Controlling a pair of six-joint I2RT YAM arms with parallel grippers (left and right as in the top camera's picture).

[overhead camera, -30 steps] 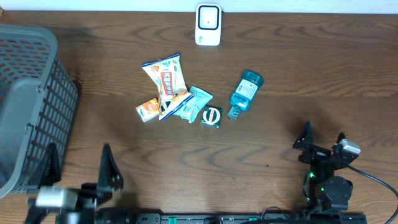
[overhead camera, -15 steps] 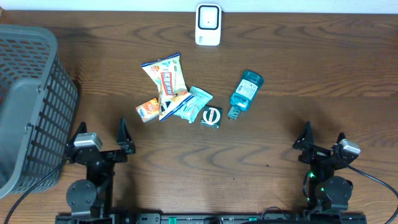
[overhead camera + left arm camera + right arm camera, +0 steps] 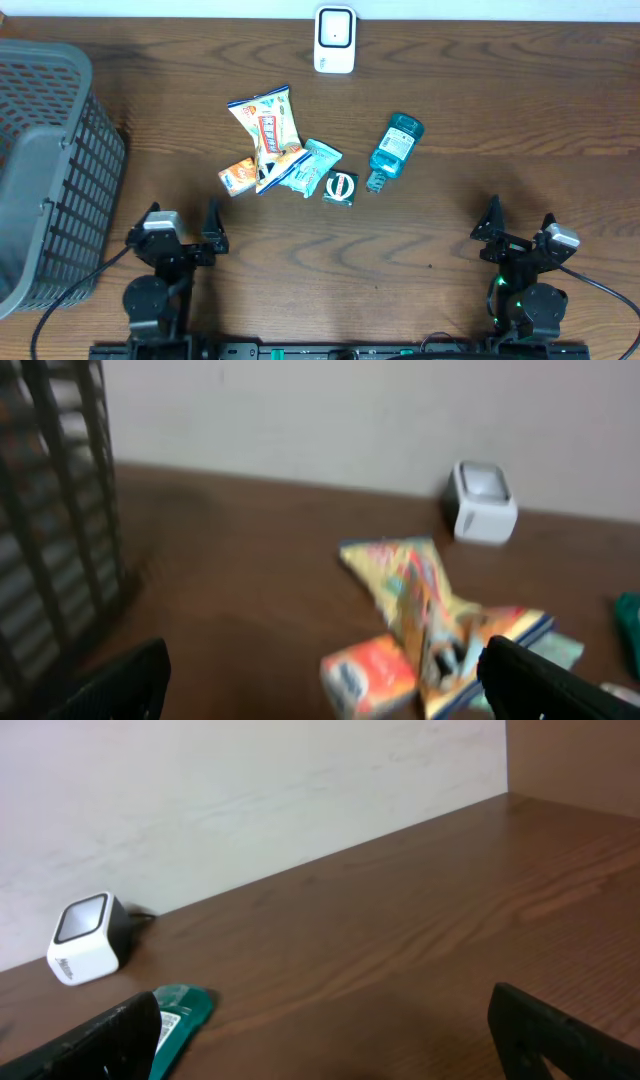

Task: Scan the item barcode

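Snack packets [image 3: 268,128] mid-table, left hand [image 3: 182,226] wide open — empty, right hand [image 3: 520,226] likewise.

A white barcode scanner [image 3: 334,40] sits at the far edge of the surface [image 3: 480,100], with a dark-framed window on its face. Nearer the middle lies a loose cluster: a yellow-orange snack bag [image 3: 266,122] lying flat, a small orange packet [image 3: 237,177] at its near left corner, a pale teal wrapper [image 3: 314,166] touching its near right end, and a dark green square packet [image 3: 340,188] just beside that. A teal mouthwash bottle [image 3: 396,146] lies on its side to the right of the cluster, with its narrow end toward the near edge.
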